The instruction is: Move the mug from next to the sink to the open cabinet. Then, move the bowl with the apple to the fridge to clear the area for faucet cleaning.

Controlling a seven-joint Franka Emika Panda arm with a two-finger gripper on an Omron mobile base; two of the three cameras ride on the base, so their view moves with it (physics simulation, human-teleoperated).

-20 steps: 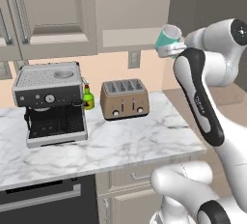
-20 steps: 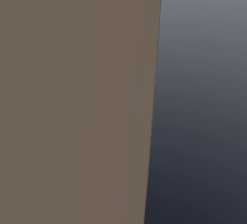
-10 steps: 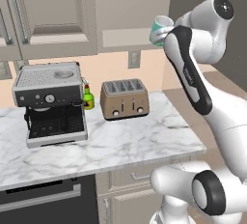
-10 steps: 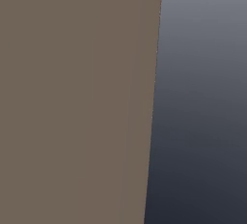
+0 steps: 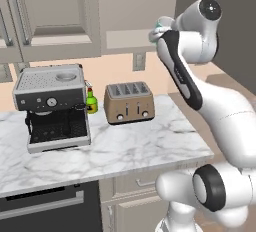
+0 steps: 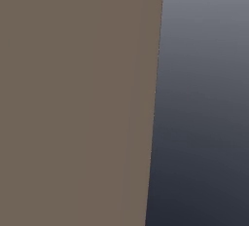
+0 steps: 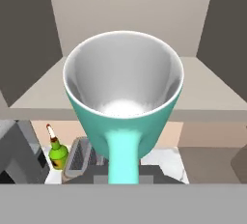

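While the arm is raised high at the right of the left base view, the scene can be read from left to right along the white marble counter [image 5: 125, 148]. At far left, beige-grey wall cabinet doors [image 5: 50, 16] with framed panels are hung above the worktop. Below them, a silver and black espresso machine [image 5: 52, 107] is stood on the marble. Just to its right, and partly hidden behind it, a green bottle with a yellow label [image 5: 91, 102] is seen; the same bottle [image 7: 57, 152] appears at lower left in the hand view. Further right, a tan four-slot toaster [image 5: 129, 102] is set near the back wall, apart from the bottle. On the wall above and to the right of the toaster, a pale outlet plate [image 5: 138, 61] is fixed.

To the right again, the teal mug [image 5: 159, 28] is held up at the level of the open cabinet [image 7: 43, 90], well above the counter. In the hand view the mug [image 7: 124, 92] is seen close up, its pale empty inside turned toward the camera and its handle running down toward the bottom edge. The plain flat shelf is seen behind and below the mug's rim, with dark cabinet walls to either side. The gripper [image 5: 163, 32] is closed on the mug, though its fingertips are covered by the cup and the handle.

In the right base view, a flat brown panel [image 6: 73, 98] is shown at left and a dark grey surface [image 6: 204, 98] at right.
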